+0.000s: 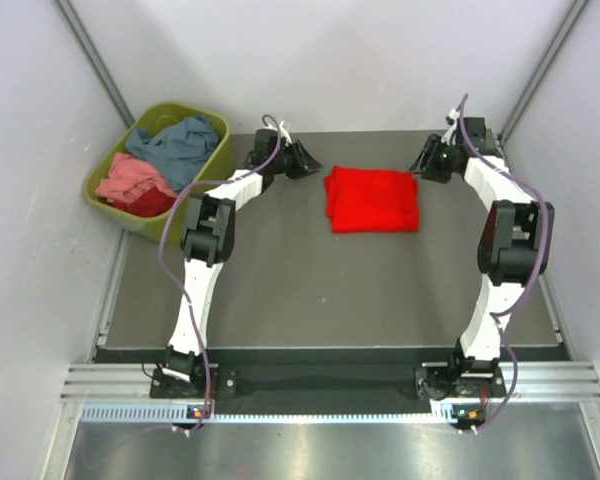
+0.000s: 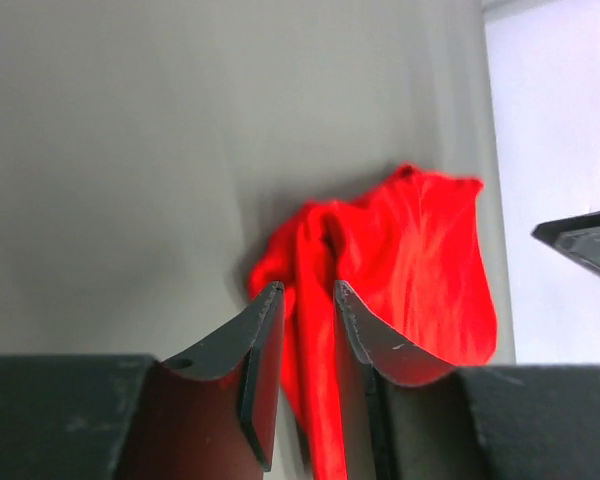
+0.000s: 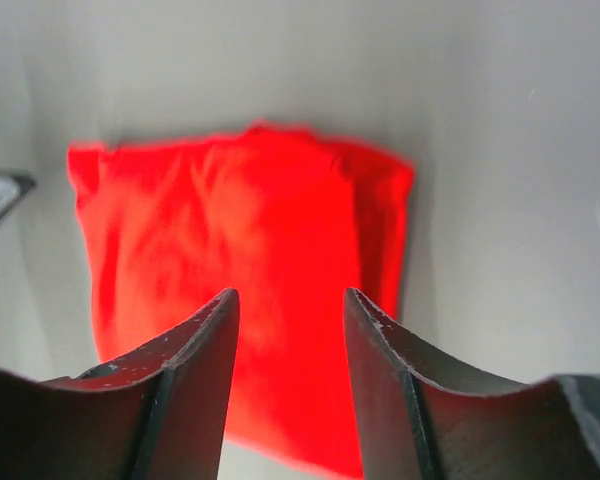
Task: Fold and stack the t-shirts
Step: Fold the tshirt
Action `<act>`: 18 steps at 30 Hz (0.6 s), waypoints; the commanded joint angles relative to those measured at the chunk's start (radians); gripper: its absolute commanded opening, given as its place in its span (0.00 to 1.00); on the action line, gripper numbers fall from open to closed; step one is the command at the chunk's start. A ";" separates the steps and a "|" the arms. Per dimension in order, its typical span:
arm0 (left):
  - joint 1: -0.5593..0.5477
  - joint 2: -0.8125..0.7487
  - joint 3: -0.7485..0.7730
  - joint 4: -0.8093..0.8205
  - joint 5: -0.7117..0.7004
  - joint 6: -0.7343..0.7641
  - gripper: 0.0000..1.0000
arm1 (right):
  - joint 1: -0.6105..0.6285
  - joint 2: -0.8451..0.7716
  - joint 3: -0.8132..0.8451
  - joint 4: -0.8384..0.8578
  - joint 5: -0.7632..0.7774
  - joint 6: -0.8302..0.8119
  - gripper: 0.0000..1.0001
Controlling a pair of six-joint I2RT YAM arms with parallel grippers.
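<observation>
Bright red t-shirt (image 1: 372, 200) folded into flat rectangle, lying at far middle of table (image 1: 330, 290). Left gripper (image 2: 307, 288) just beside its left far corner, fingers parted narrowly, clamping nothing. Right gripper (image 3: 285, 295) just beside right far corner, fingers parted wider, nothing between them. Olive-green tub (image 1: 130, 218) at far left holds blue-grey t-shirt (image 1: 185, 145), pink t-shirt (image 1: 130, 178), darker red t-shirt (image 1: 152, 203).

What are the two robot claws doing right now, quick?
Left gripper: open, not clamping the folded bright red cloth t-shirt.
Right gripper: open, holding nothing.
</observation>
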 commanded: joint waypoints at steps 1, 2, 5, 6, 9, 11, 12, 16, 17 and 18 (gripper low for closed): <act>-0.021 -0.101 -0.024 -0.128 0.074 0.110 0.32 | -0.001 -0.108 -0.060 -0.058 -0.065 -0.108 0.47; -0.028 -0.116 -0.039 -0.186 0.078 0.141 0.32 | -0.001 -0.114 -0.073 -0.081 -0.074 -0.128 0.47; -0.057 -0.170 -0.148 -0.176 0.071 0.185 0.33 | 0.001 -0.137 -0.145 -0.106 -0.097 -0.159 0.48; -0.073 -0.182 -0.172 -0.171 0.065 0.192 0.33 | -0.001 -0.146 -0.158 -0.111 -0.094 -0.163 0.49; -0.100 -0.205 -0.228 -0.197 0.048 0.231 0.35 | 0.001 -0.153 -0.190 -0.123 -0.058 -0.190 0.49; -0.109 -0.210 -0.246 -0.204 0.050 0.244 0.35 | -0.001 -0.151 -0.202 -0.137 -0.042 -0.206 0.49; -0.117 -0.210 -0.252 -0.202 0.047 0.244 0.35 | -0.001 -0.148 -0.210 -0.137 -0.039 -0.211 0.49; -0.123 -0.204 -0.287 -0.185 0.053 0.236 0.36 | -0.001 -0.134 -0.253 -0.123 -0.067 -0.220 0.47; -0.125 -0.207 -0.295 -0.179 0.056 0.233 0.36 | -0.001 -0.131 -0.273 -0.114 -0.076 -0.222 0.46; -0.125 -0.208 -0.309 -0.173 0.056 0.230 0.33 | -0.001 -0.125 -0.282 -0.108 -0.074 -0.222 0.45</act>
